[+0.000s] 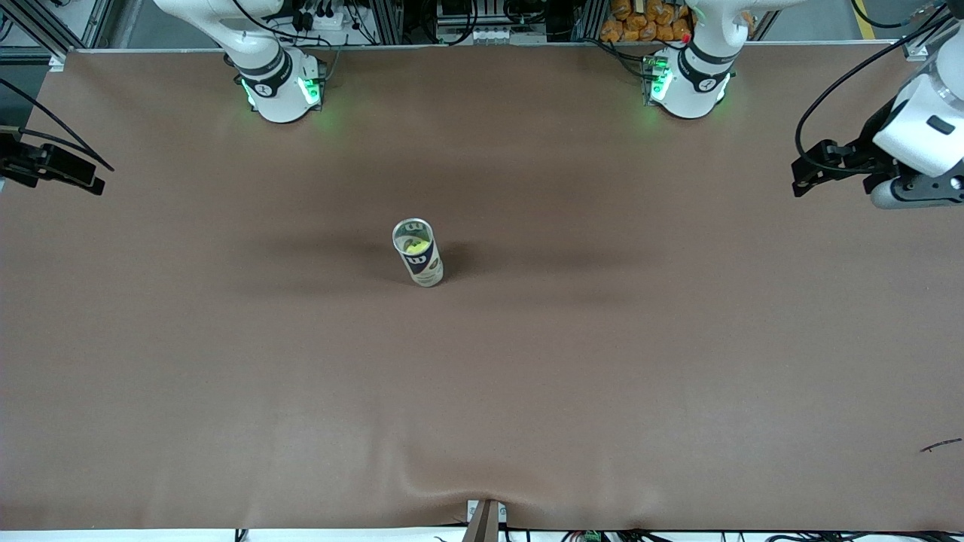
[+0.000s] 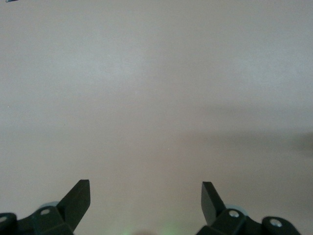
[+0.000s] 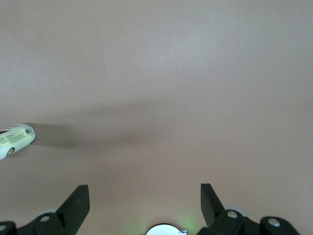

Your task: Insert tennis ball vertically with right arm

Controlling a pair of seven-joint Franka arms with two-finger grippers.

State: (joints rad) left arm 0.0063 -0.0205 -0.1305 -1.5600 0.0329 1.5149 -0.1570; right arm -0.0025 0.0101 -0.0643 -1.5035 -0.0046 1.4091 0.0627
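Note:
A clear tennis-ball can (image 1: pixel 419 253) with a dark label stands upright in the middle of the brown table, its top open. A yellow tennis ball (image 1: pixel 414 245) shows inside it. My right gripper (image 1: pixel 90 177) hangs over the right arm's end of the table, well apart from the can, open and empty. In the right wrist view its fingers (image 3: pixel 78 200) stand wide over bare cloth, with the can (image 3: pixel 14 139) small at the picture's edge. My left gripper (image 1: pixel 802 177) moves over the left arm's end, open and empty. The left wrist view shows its fingertips (image 2: pixel 80 196) over bare cloth.
Both arm bases (image 1: pixel 282 86) (image 1: pixel 689 83) stand along the table's edge farthest from the front camera. The brown cloth (image 1: pixel 602 361) has a raised fold (image 1: pixel 452 489) at the edge nearest that camera. A small dark mark (image 1: pixel 941 446) lies near the left arm's end.

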